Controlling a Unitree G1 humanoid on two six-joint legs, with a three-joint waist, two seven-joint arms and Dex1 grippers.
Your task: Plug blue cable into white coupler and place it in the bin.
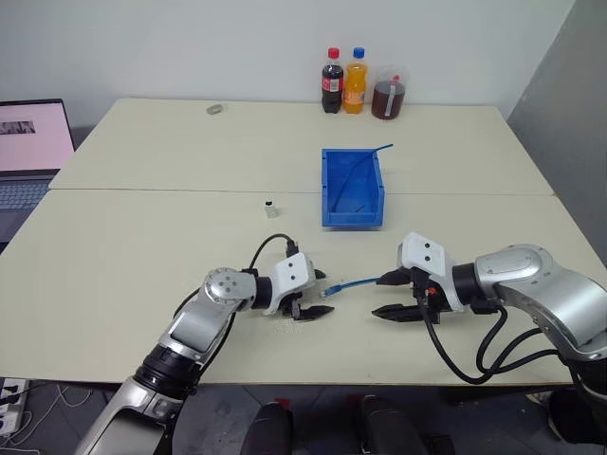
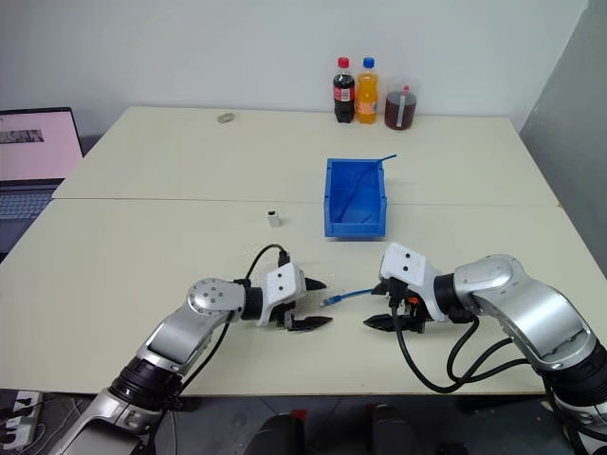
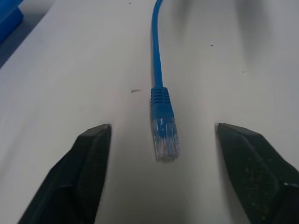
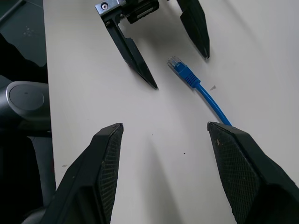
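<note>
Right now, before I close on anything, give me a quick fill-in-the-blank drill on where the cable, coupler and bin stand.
1. The cable plug lies on the table between the two ____.
2. The left gripper is ____, its fingers either side of the plug.
3. The coupler stands to the robot's ____ of the bin.
4. A second blue cable sticks out of the ____.

Missing: grippers; open; left; bin

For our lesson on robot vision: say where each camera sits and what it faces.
Left and right eye views: on the head, looking down over the table, both arms showing.
Left wrist view: between open pincer fingers, facing the blue cable plug.
Right wrist view: its own open fingers, facing the left pincer.
All share the cable.
</note>
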